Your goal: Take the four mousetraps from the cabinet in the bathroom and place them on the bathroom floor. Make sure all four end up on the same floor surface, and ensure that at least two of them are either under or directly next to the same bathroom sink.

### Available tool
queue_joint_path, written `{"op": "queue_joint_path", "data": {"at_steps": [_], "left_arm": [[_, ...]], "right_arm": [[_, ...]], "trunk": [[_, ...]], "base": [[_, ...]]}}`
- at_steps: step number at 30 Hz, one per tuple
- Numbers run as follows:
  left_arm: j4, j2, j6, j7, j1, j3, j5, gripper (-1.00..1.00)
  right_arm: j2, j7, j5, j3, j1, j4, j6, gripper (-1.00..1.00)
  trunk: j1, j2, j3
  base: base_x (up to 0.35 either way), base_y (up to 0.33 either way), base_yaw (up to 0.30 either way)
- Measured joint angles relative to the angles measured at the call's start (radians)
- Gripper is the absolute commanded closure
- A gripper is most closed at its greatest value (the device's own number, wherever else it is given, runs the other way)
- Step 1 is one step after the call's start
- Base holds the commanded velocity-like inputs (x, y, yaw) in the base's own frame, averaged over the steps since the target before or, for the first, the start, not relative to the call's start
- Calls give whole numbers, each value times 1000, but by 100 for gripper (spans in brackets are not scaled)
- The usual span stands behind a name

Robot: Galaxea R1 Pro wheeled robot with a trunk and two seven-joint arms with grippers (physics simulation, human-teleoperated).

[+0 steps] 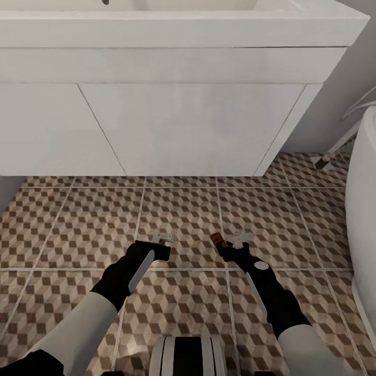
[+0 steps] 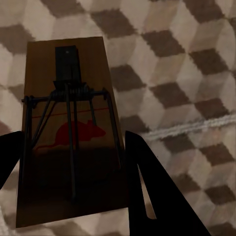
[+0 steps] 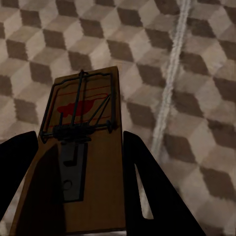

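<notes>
- Right up against the head camera is the robot's own white-and-dark body (image 1: 188, 356) at the bottom edge, with both arms reaching forward over the bathroom floor (image 1: 94, 224).
- Biggest thing in view is the white vanity cabinet (image 1: 172, 125) with flat fronts, sitting under a white basin top (image 1: 172, 26) at the far side of the tiles. Off to the right there's a white curved fixture (image 1: 365, 209), can't really tell what it is.
- That floor has the brown, beige and white cube print with pale grout lines, and it runs right up to the vanity.
- Left pincer (image 1: 159, 241) hangs low over the tiles with its dark fingers (image 2: 152, 196) clamped on either side of a mousetrap (image 2: 69, 137): brown board, dark wire parts, red mouse mark.
- Right pincer (image 1: 230, 244) is doing the same thing just beside it, fingers (image 3: 147, 191) closed onto the second mousetrap (image 3: 83, 162), whose brown end pokes out in the head view (image 1: 216, 240).
- Both traps are held over the floor in front of the vanity, apart from each other.
</notes>
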Motion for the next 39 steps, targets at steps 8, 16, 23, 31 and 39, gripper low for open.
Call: {"op": "queue_joint_path", "data": {"at_steps": [8,16,23,31,39], "left_arm": [[0,0,0,0,0,0,0,100],[0,0,0,0,0,0,0,100],[-1,0,0,0,0,0,0,100],[-68,1,0,0,0,-2,0,100],[-148,1,-5,1,1,1,-2,100]], "right_arm": [[0,0,0,0,0,0,0,100],[0,0,0,0,-1,0,0,100],[0,0,0,0,-1,0,0,100],[0,0,0,0,0,0,-2,100],[1,2,3,0,-1,0,-18,100]], "trunk": [[4,-2,-44],[7,-4,-87],[10,-5,-122],[10,-5,-134],[10,-5,-137]], "base": [[0,0,0],[0,0,0],[0,0,0],[0,0,0],[0,0,0]]}}
